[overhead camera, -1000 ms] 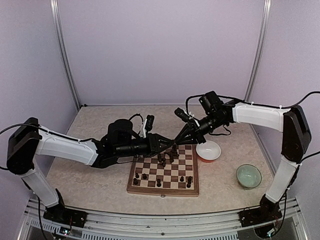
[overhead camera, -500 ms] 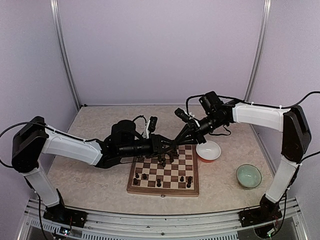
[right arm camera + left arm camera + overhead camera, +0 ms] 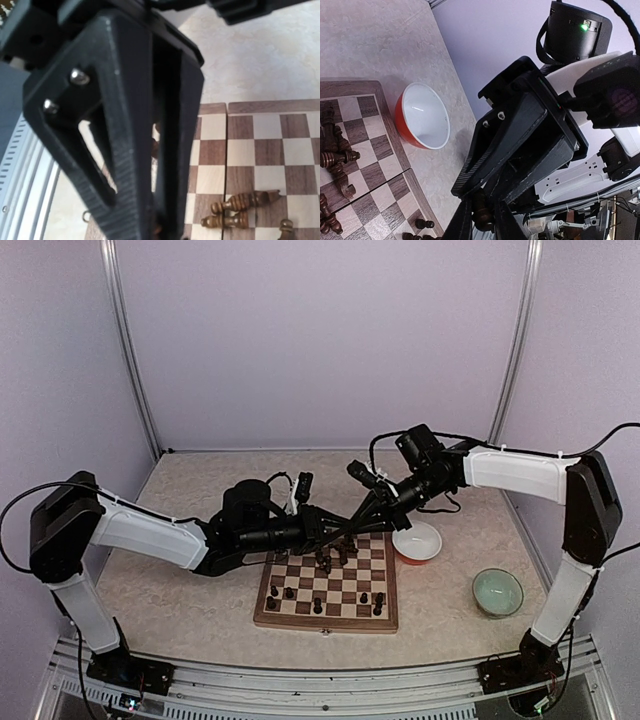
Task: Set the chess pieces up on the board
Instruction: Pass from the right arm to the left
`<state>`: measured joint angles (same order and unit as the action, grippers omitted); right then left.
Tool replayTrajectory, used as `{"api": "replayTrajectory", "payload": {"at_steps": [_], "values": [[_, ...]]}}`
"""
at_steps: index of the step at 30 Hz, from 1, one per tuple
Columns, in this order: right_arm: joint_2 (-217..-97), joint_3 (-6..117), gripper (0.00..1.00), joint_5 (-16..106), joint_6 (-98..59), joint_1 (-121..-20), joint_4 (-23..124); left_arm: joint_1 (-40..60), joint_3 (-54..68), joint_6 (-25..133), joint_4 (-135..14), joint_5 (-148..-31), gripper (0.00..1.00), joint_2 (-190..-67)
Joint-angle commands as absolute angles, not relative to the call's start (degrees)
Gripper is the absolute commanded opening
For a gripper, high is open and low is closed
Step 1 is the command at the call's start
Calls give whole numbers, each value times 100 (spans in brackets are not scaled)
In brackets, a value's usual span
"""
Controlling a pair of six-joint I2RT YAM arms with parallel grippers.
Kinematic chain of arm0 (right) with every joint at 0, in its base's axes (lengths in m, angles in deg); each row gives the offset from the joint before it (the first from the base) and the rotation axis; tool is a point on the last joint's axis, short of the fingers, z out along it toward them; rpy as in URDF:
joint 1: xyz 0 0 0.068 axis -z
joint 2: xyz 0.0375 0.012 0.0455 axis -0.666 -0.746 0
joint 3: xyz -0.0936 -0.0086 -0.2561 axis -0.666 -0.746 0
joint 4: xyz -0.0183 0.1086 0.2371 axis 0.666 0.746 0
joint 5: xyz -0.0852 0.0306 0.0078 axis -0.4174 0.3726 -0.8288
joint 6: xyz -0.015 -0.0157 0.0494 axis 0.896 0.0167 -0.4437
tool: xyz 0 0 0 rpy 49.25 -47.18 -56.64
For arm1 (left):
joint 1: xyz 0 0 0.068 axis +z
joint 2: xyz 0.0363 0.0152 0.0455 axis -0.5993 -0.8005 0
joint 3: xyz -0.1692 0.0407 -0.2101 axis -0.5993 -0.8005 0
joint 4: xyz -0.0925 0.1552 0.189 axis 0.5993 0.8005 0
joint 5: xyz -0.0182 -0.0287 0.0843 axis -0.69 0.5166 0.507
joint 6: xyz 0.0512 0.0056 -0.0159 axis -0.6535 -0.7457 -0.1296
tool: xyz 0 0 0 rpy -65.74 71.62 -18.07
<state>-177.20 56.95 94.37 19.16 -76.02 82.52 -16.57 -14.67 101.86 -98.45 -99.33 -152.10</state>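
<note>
The board (image 3: 300, 580) was laid flat on the table (image 3: 190, 600), in front of the two arms. The left gripper (image 3: 483, 227) and the right gripper (image 3: 356, 522) were seen tip to tip, high above the board. One dark piece (image 3: 482, 216) was pinched between the left fingers (image 3: 461, 226). The right gripper's tip was seen right beside that same piece, but it could not be told if its fingers were squeezed on it or let go. The other chess pieces (image 3: 328, 560) were spread on the board. Some were tipped over in a small heap near the far side, and a few were stood up near the front. A red bowl (image 3: 417, 541) was set just beside the board's far right corner, and a green bowl (image 3: 497, 591) was set farther to the right.
</note>
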Motion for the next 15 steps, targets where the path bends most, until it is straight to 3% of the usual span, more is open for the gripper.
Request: {"api": "replayTrajectory", "payload": {"at_steps": [1,5,8,15], "values": [[-17627,5633,15,9413,1917,-7660,8304,-1626,-1274,10253,-10133,-10080,14,-15313],[-17673,5658,17,9374,1875,-7664,8288,-1626,-1302,10304,-10143,-10121,11,-15332],[-17665,5710,29,9310,1887,-7625,8386,-1618,-1242,10141,-9898,-10117,10,-15270],[-17224,5748,53,9621,1963,-6557,8734,-1698,-35,8381,-6385,-9624,9,-14900]]}}
